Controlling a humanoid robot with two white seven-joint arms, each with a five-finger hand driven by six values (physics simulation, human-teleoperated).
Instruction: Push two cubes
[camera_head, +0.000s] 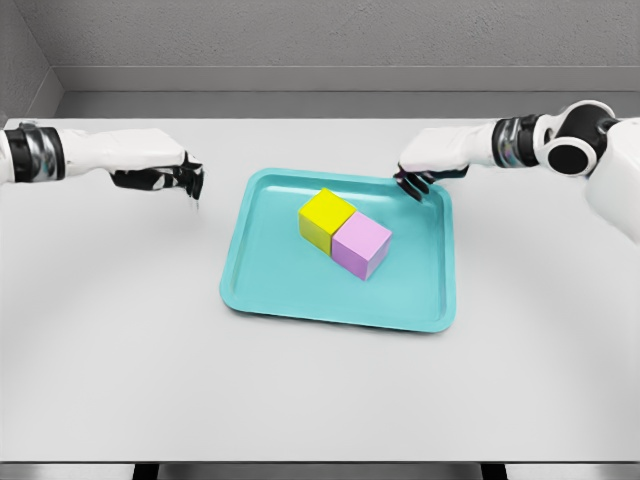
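A yellow cube (325, 216) and a pink cube (361, 246) sit side by side, touching, in the middle of a teal tray (270, 290) on the white table. My left hand (186, 180) hovers left of the tray, apart from it, fingers curled and holding nothing. My right hand (415, 182) is over the tray's far right corner, fingers curled downward and empty, a short way from the cubes.
The white table (120, 350) stretches wide around the tray, with a grey wall behind its far edge. No other objects are on it.
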